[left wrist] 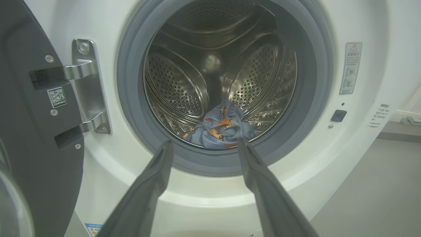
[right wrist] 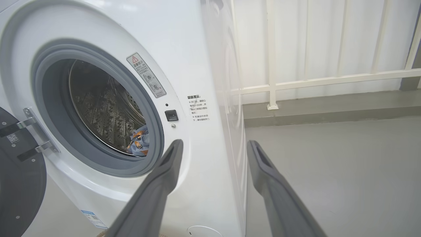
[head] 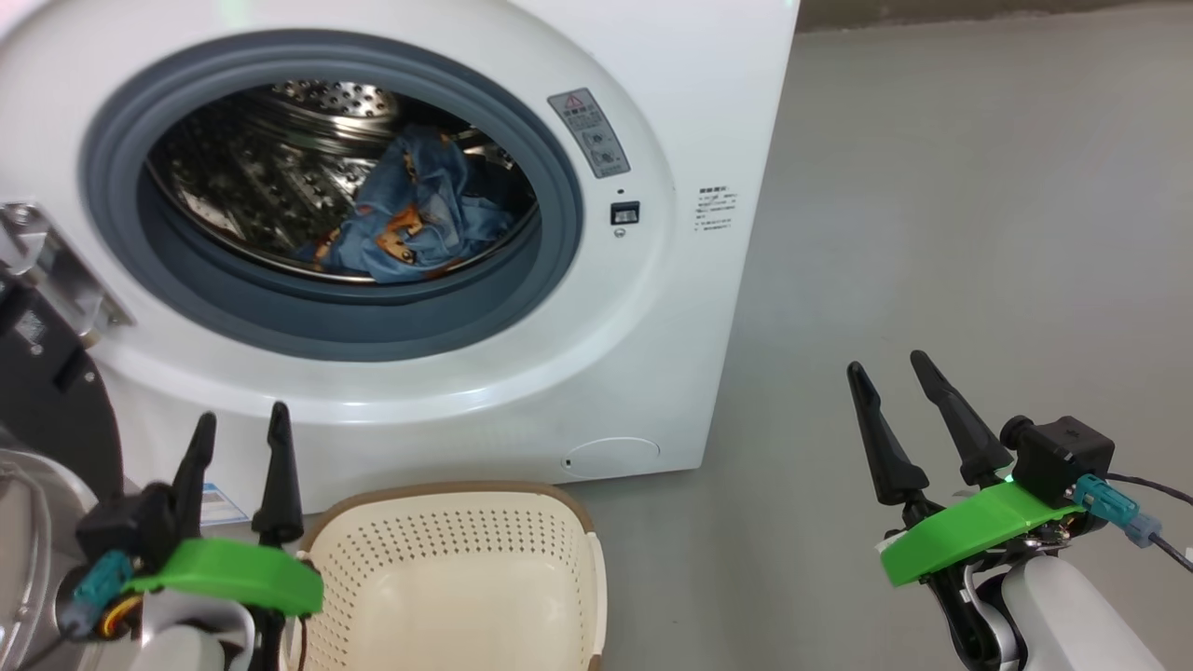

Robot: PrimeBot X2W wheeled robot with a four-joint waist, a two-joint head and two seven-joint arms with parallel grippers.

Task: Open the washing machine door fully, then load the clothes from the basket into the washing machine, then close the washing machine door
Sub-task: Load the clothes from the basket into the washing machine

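Basket [head: 466, 550] beside upright, wide-spread left gripper [head: 242, 415]

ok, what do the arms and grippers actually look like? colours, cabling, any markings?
The left gripper and right gripper each have two long tapered dark fingers on a bright green bracket. Right wrist: black camera block, teal connector, dark cable. Left wrist: teal plug, orange-yellow wires. Forearm pale white. No markings that I can see.

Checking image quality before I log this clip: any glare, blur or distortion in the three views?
Head view: sharp, with a soft sheen along the washing machine front under the opening. Left wrist view: bright glints on the steel drum, left fingers soft. Right wrist view: the machine's side edge bows, right fingers soft.
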